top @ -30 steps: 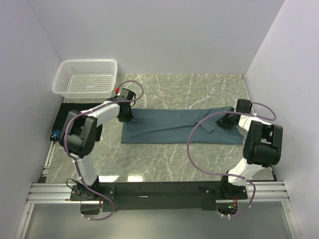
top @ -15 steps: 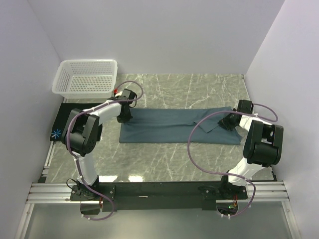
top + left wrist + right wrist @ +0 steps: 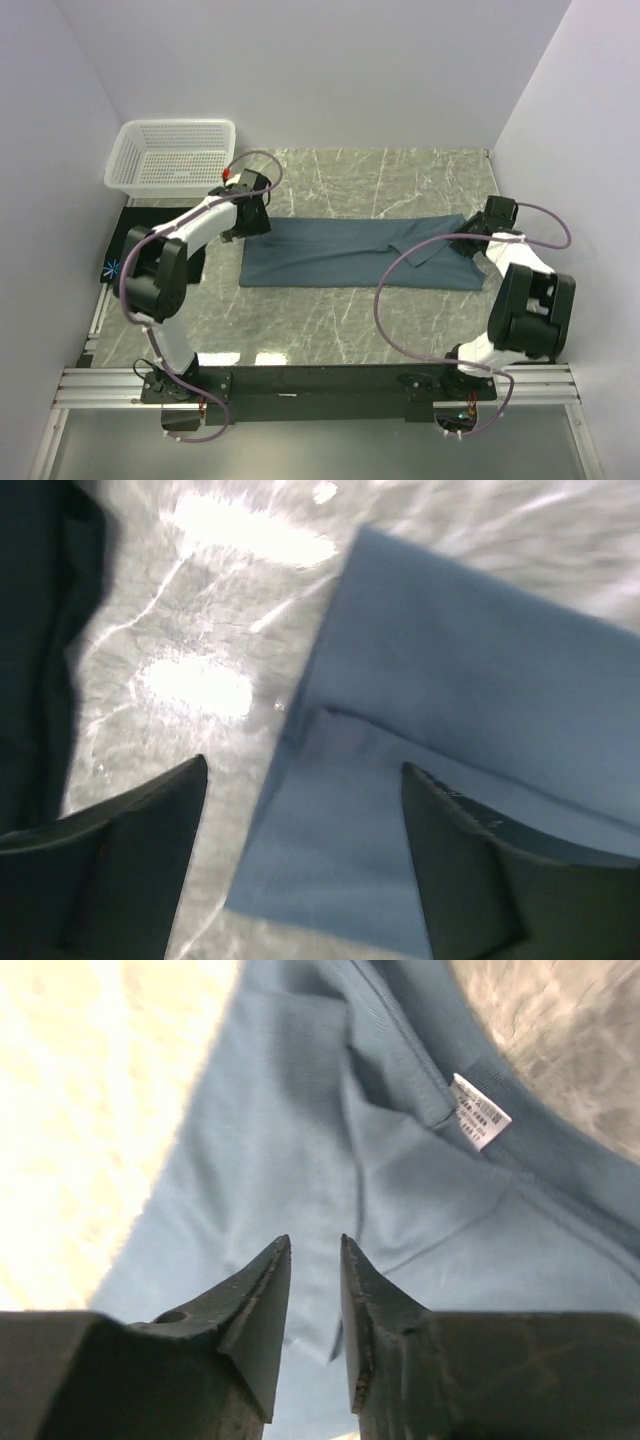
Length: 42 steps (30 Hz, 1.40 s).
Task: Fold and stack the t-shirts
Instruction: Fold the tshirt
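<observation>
The slate-blue t-shirt [image 3: 330,262] is laid out across the middle of the table [image 3: 340,185] as one long, narrow band, so the lengthwise fold appears to be done and a crosswise fold is probably what is being set up. The left gripper [image 3: 302,770] is held over the band's left end with its fingers spread wide. The cloth's corner is framed between them but nothing is gripped, a stance that suits coming down on that edge. At the far right end, the right gripper [image 3: 314,1250] is poised over the collar, close to the white label [image 3: 480,1112]. Its fingers are drawn almost together with only a thin slit left, and no cloth can be seen caught in it. With one arm at each end, the band can be controlled from both sides. The black t-shirt [image 3: 120,240] is parked flat at the table's left edge, well out of the working area, probably as the base of the stack. The white basket [image 3: 178,124] is left at the back-left corner.
</observation>
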### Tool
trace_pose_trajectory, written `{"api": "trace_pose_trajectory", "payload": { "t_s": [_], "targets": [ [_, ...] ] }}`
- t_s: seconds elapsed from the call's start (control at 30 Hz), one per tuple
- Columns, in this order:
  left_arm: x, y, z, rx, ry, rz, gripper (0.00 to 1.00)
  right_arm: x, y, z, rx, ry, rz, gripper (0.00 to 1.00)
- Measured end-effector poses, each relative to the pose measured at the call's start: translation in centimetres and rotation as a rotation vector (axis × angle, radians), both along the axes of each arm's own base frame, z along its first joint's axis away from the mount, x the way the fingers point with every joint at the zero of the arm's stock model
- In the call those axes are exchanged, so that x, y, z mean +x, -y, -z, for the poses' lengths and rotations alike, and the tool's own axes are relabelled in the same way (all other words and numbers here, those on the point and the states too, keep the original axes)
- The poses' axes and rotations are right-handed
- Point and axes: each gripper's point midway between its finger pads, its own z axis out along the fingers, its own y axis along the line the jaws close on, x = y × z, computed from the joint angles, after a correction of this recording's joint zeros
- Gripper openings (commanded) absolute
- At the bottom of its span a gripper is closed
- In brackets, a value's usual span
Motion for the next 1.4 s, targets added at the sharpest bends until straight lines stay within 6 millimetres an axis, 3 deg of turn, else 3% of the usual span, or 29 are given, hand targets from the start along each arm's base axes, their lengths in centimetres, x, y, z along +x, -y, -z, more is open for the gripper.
{"api": "trace_pose_trajectory", "payload": {
  "t_s": [0.13,0.27,0.37,0.53,0.8,0.9,1.2,1.4],
  "targets": [
    [-0.1,1.7,-4.3,-0.034,0.089,0.074,0.88,-0.3,0.3,-3.2,-0.037,0.068,0.027,0.37],
    [-0.3,3.9,-6.1,-0.056,0.122,0.176,0.84,-0.8,-1.1,-3.5,-0.024,0.068,0.021,0.36],
    [0.0,4.9,-5.2,-0.045,0.093,0.232,0.84,-1.9,-3.5,-2.0,0.012,0.020,-0.009,0.37],
    [1.5,5.5,-1.8,-0.004,0.024,0.273,0.84,-3.3,-6.8,-0.1,0.055,-0.052,-0.048,0.37],
    [4.7,6.6,2.2,0.039,-0.020,0.279,0.80,-4.1,-7.7,4.1,0.079,-0.189,-0.046,0.36],
    [4.7,6.5,3.3,0.049,-0.045,0.275,0.77,-3.3,-7.7,4.1,0.076,-0.200,-0.056,0.36],
    [4.0,6.6,3.9,0.004,-0.040,0.229,0.70,0.9,-7.8,4.2,0.055,-0.251,-0.146,0.35],
    [0.0,6.3,4.1,-0.104,-0.079,0.200,0.69,5.2,-7.5,3.9,-0.009,-0.270,-0.237,0.35]
  ]
}}
